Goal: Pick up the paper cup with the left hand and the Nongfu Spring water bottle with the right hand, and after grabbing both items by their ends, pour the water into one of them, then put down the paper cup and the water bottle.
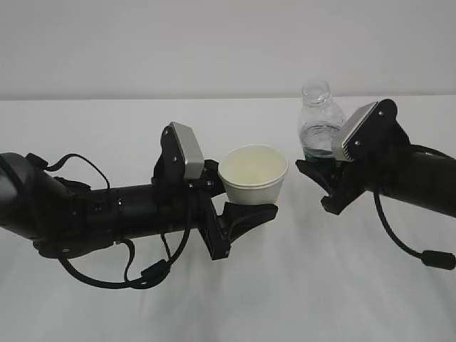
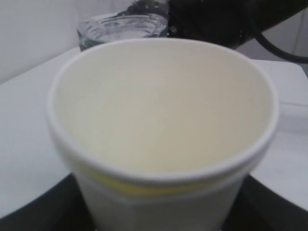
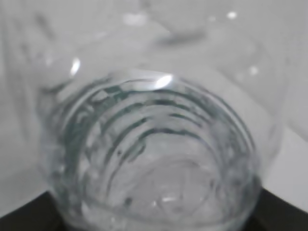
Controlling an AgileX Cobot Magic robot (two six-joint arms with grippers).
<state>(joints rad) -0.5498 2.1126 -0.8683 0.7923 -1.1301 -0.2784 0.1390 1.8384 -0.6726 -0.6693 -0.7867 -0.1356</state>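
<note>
The off-white paper cup [image 1: 254, 174] stands upright with its mouth up, and my left gripper [image 1: 246, 197] is shut on its lower part. In the left wrist view the cup [image 2: 163, 120] fills the frame, with a black finger [image 2: 29, 214] at each bottom corner; its inside looks dry. Right of it, the uncapped Nongfu Spring water bottle [image 1: 318, 121] is upright with my right gripper [image 1: 322, 173] shut on its lower body. Water [image 1: 318, 140] shows low in the bottle. In the right wrist view the ribbed bottle [image 3: 154, 149] fills the frame.
Both arms reach in over a white table [image 1: 214, 299] that ends at a pale wall [image 1: 142, 43] behind. Black cables [image 1: 399, 239] hang under each arm. Cup and bottle stand a short gap apart, and the bottle mouth [image 2: 122, 26] shows just beyond the cup's rim.
</note>
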